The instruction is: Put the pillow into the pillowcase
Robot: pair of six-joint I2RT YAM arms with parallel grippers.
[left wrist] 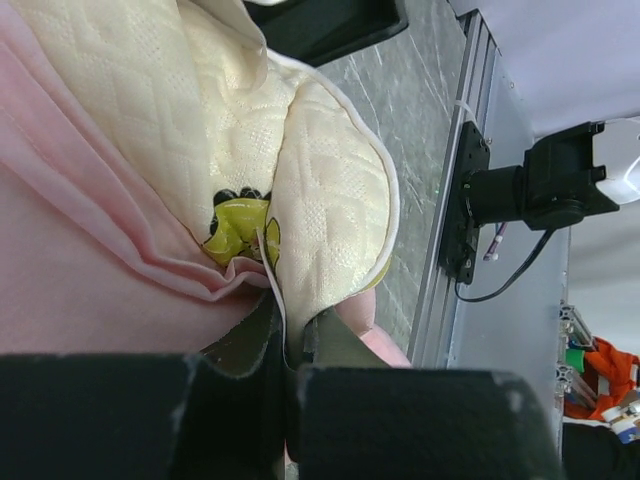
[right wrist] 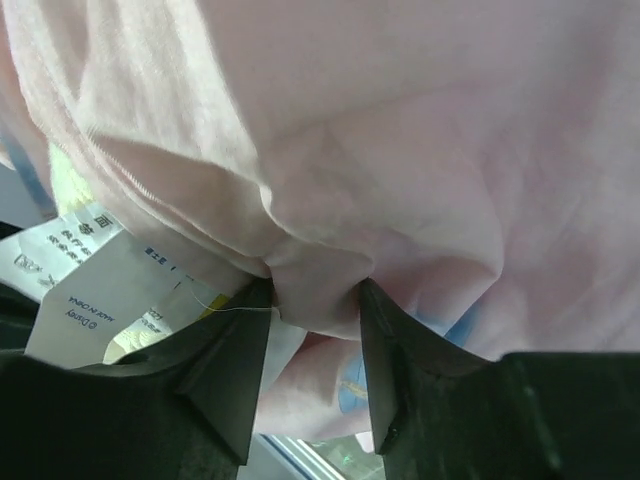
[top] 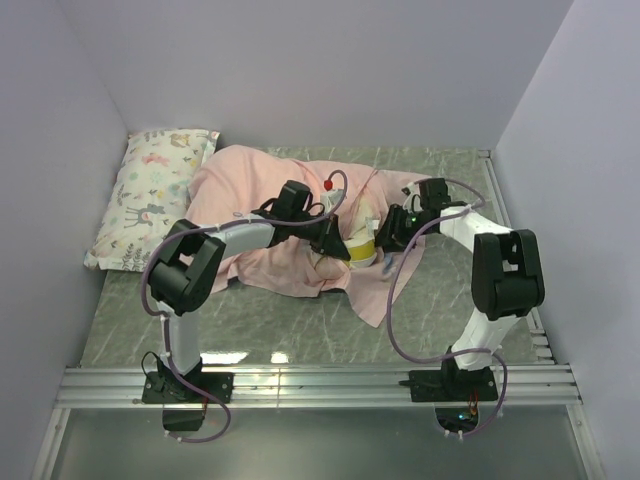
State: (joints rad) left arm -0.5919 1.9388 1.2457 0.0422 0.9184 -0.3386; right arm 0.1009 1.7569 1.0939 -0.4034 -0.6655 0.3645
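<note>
I judge the stuffing step to be about half done. The thin pale-pink fabric pillowcase (top: 262,172) lies heaped mid-tabletop (top: 300,325), draped over most of the large cream dimpled foam pillow (left wrist: 330,190), with only the yellow-banded end showing between my two arms.

My left hand (left wrist: 285,345) is pressed together on the pillow's white-piped edge, just below the small yellow logo (left wrist: 240,228). My right hand (right wrist: 315,300) is open around a bunched fold of the pink case, jaws part-way apart with cloth filling the gap.

Next, I think, the right hand has to drag the case's mouth over that bare end while the left holds the pillow firm — or feeds it inward.

The overhead view gives the layout and the white animal-print pillow (top: 150,195) off to the left. Only the wrist views show the jaws clearly — and a white care label (right wrist: 85,270) beside the right hand.
</note>
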